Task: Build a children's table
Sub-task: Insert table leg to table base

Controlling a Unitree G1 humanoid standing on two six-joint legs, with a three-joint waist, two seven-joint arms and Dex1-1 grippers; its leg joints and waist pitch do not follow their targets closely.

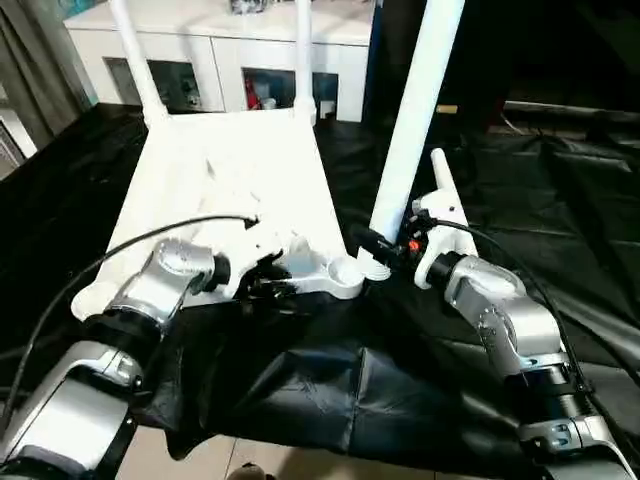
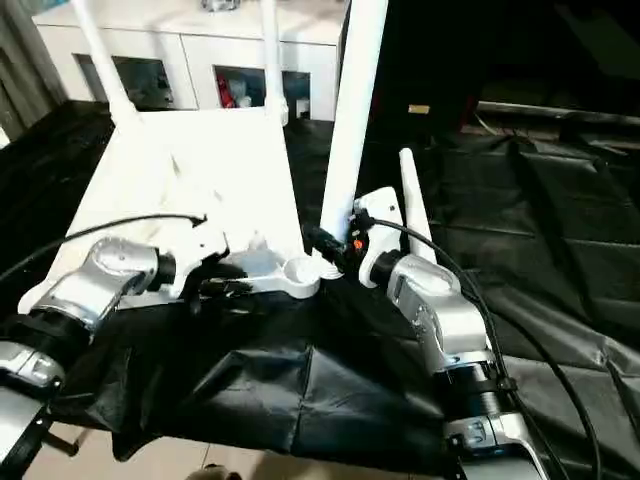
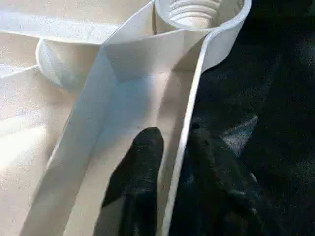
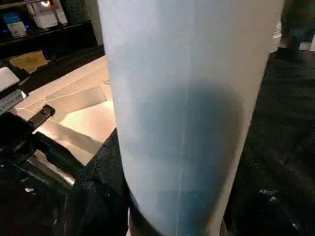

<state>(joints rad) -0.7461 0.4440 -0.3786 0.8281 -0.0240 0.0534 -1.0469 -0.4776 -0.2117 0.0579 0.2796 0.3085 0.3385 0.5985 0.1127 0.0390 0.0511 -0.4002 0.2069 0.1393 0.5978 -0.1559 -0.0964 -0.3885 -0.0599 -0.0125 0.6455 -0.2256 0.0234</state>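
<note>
A black sheet (image 1: 330,380) covers the bench across the lower and right parts of the head views, and a white cabinet (image 1: 250,60) with glass doors stands along the top edge. The tabletop (image 1: 225,190) lies upside down at centre left of the frame, ribbed side up, with two legs (image 1: 135,60) already standing in its far corners.

The fourth or third leg, a long white leg (image 1: 410,140), rises steeply at centre right, its thick lower end just beside the open corner socket (image 1: 347,270) at the tabletop's near right corner. The right gripper (image 1: 385,245) pinches this leg near its base, fingers clamped on either side of it. Another loose leg (image 1: 445,185) lies on the sheet just behind that arm.

The left gripper (image 3: 170,182) straddles the tabletop's thin rim, one finger (image 3: 140,162) inside the wall and the other outside, narrowing on it; whether it presses firmly yet I cannot tell.

The step in hand looks like seating the leg. To do it well, the left gripper should hold the rim steady so the tabletop cannot slide, while the right brings the leg's base squarely over the socket (image 3: 194,12), stands it upright, then turns it down into the ridged ring visible inside.
</note>
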